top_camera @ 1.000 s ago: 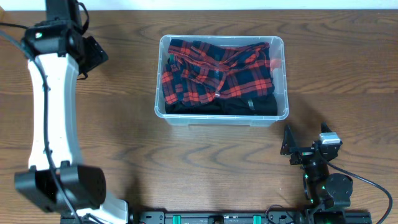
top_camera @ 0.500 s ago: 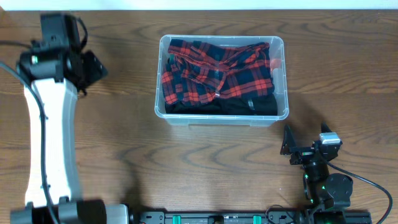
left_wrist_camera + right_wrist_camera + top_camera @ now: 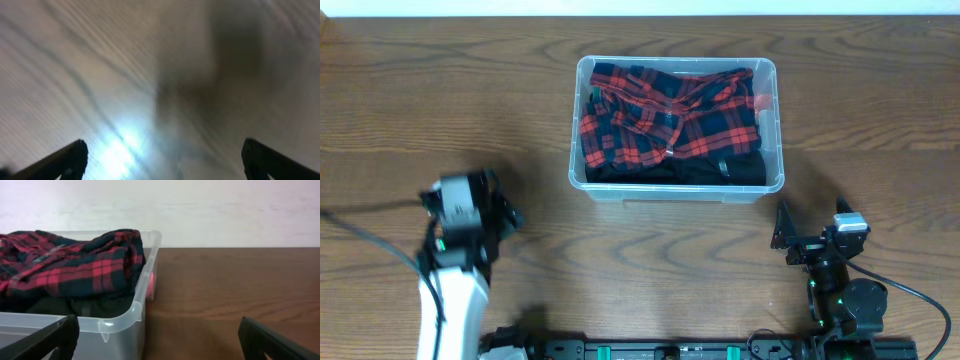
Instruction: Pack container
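Note:
The container [image 3: 675, 191], a clear plastic bin, stands at the middle of the table. A red and navy plaid shirt [image 3: 660, 115] fills it, lying over a dark garment [image 3: 720, 170]. My left gripper [image 3: 508, 216] hovers low over bare wood near the front left, well apart from the bin. In the blurred left wrist view its jaws [image 3: 162, 157] are open with only table between them. My right gripper [image 3: 812, 222] rests open near the front right, just short of the bin's corner. The right wrist view shows the container's rim [image 3: 125, 317] and the shirt [image 3: 75, 265] ahead of the open gripper [image 3: 160, 342].
A small red object [image 3: 761, 102] shows inside the bin's right wall [image 3: 150, 286]. The wooden table [image 3: 880, 110] stretches on both sides of the bin. A pale wall [image 3: 210, 210] runs behind the table's far edge.
My left arm has swung from the far left back of the table down toward the front left, still open. The right arm and the bin's contents have not moved.

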